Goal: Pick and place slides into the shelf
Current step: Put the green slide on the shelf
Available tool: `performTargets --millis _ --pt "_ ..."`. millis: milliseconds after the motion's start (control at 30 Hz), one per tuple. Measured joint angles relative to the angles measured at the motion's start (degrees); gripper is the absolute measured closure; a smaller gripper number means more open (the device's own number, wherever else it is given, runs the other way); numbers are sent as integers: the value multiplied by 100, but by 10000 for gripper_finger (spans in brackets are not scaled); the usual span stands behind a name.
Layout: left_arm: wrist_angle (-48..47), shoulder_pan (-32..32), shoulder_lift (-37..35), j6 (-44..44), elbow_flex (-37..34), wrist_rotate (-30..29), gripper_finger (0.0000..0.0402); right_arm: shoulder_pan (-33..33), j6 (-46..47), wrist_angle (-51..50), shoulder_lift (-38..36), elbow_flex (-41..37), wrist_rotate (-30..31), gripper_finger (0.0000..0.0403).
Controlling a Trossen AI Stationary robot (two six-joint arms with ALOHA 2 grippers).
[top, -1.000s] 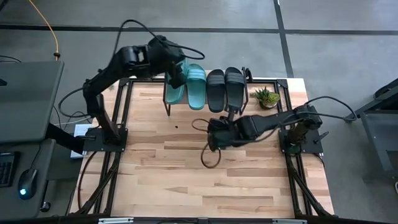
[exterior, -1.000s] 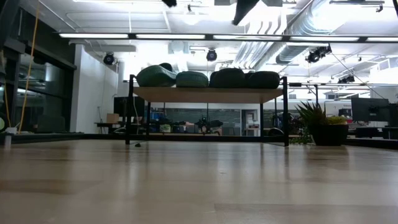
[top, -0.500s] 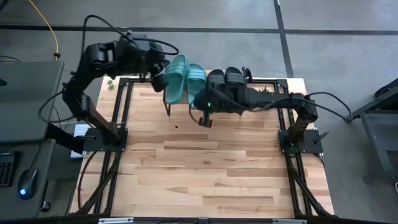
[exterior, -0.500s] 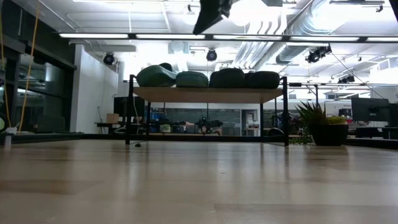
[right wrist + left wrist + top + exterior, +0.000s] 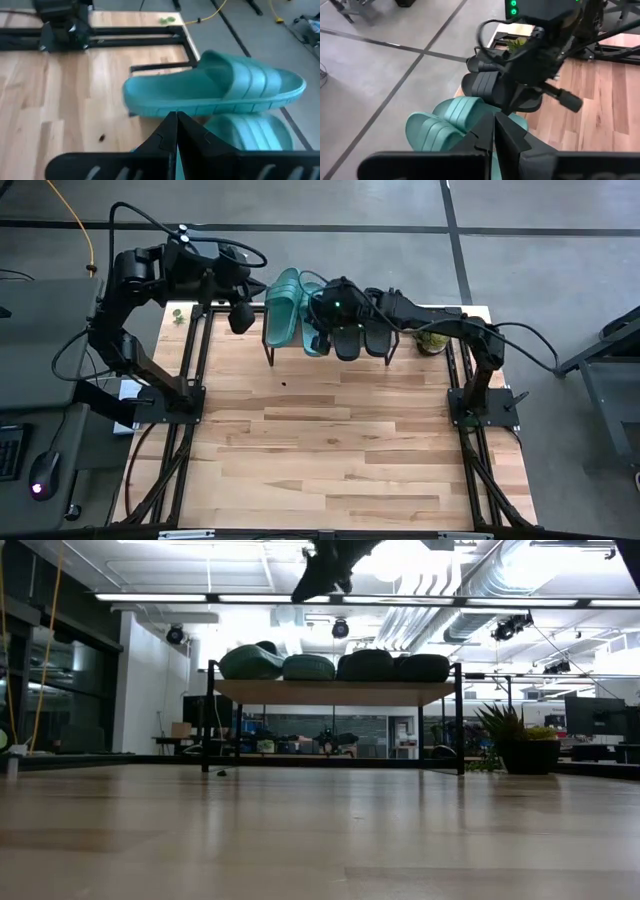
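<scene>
Four slides lie side by side on the shelf at the table's far edge: two teal on the left and two black on the right. The leftmost teal slide lies askew, with one end past the shelf's edge. My right gripper is shut and hangs above the teal slides; in the low view it is well clear of their tops. My left gripper is shut too, left of the shelf, and holds nothing.
A small potted plant stands at the shelf's right end. A small dark speck lies on the wood in front of the shelf. The bare wooden tabletop stretches from the shelf to the near edge.
My left gripper has drawn back from the leftmost teal slide toward the table's left edge and upward. My right gripper has swung from the middle of the table toward the far edge and left, ending above the slides. The slides have stayed on the shelf.
</scene>
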Motion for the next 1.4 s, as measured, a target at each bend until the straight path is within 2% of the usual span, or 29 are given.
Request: performTargets --millis 333,667,1033,1200,1400 --pt "3 2 1 110 -1 0 400 -717 14 863 578 0 -612 403" --pt "-53 4 1 150 0 -1 399 -843 68 1804 919 0 -791 403" --pt "-112 4 3 163 -2 101 399 -884 143 1578 1316 12 -887 403" --pt "-111 4 3 161 -2 109 399 -917 143 1070 1339 4 -705 403" --pt "-116 4 3 161 -1 126 399 -893 149 1235 1212 3 -473 403"
